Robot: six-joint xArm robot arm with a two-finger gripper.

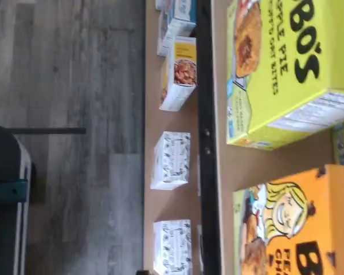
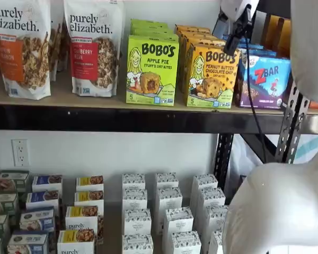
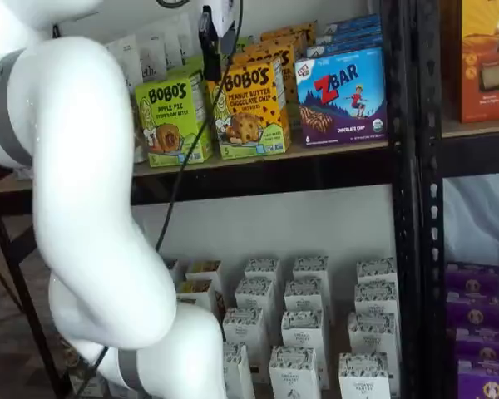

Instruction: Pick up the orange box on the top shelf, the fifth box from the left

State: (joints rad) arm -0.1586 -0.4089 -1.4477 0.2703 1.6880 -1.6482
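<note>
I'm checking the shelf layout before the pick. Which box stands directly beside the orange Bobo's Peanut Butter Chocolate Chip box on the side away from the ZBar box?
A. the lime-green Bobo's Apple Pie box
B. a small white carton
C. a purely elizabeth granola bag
A: in both shelf views the lime-green Apple Pie box stands next to the orange box, opposite the ZBar box.
</note>
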